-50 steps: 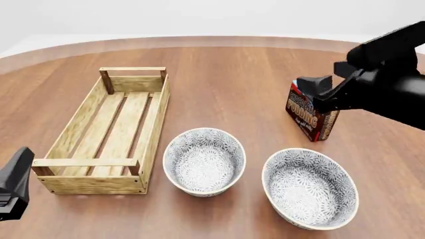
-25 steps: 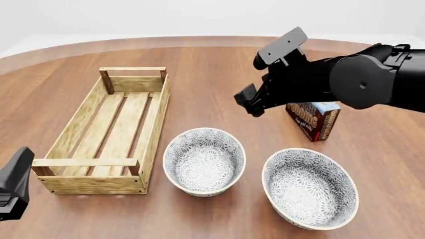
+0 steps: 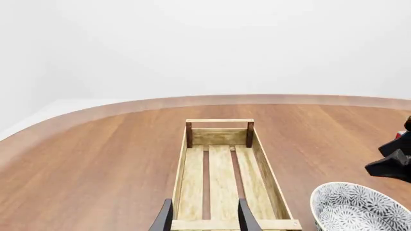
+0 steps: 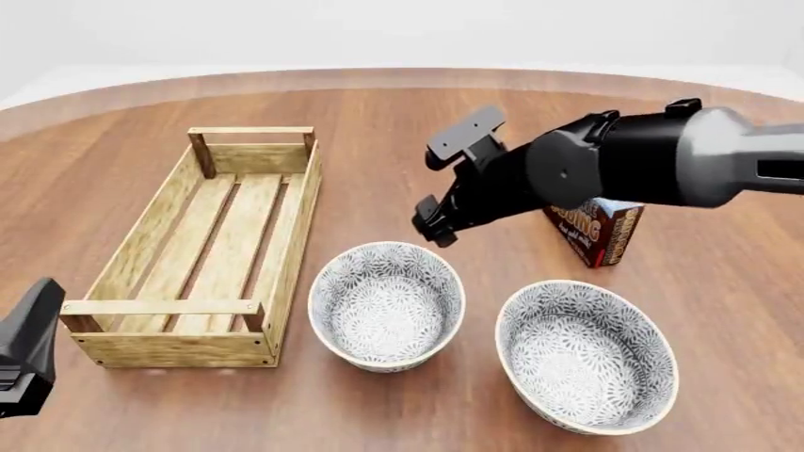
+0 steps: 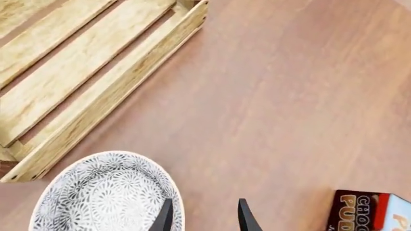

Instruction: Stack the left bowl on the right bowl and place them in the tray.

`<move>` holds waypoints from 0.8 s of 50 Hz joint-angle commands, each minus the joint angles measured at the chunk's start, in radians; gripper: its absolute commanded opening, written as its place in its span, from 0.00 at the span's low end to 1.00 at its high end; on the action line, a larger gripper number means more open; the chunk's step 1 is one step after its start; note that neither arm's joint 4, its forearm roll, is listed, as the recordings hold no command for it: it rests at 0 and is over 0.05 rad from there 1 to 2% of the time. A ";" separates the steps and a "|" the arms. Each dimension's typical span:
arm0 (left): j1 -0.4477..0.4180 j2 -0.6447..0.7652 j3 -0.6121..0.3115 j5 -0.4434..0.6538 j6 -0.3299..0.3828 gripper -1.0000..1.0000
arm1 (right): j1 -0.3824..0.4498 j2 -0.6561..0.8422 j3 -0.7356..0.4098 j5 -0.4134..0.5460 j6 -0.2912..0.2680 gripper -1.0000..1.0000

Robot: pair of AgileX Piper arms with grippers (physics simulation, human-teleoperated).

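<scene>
- The right gripper [image 4: 430,220] hangs just above the far rim of the left bowl [image 4: 386,304], at about 1 o'clock of it. Its jaws stand open and empty; in the right wrist view one finger lies over the rim and the other outside it. If it comes down off line, a finger can hit the rim and push the bowl toward the tray [image 4: 293,235], which stands just beside it at 9 o'clock.
- A pinch on one thin wall can let the bowl tilt or slip when lifted, I judge.
- The right bowl [image 4: 586,368] sits at 4 o'clock of the left one, near but apart. A carried bowl set down off centre may rest crooked on it.
- The chocolate pudding box [image 4: 593,229] stands close under the right arm at 2 o'clock; a wide swing could knock it over.
- The left gripper [image 3: 204,216] waits near the tray's near end, jaws open and empty. Both arms moving toward the tray could collide.
</scene>
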 commanded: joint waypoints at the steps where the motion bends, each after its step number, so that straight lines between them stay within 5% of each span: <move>1: 0.000 0.000 0.000 0.000 0.000 1.00 | -0.003 0.069 -0.018 -0.004 0.013 1.00; 40: 0.000 0.000 0.000 0.000 0.000 1.00 | 0.067 0.143 0.049 -0.089 0.083 1.00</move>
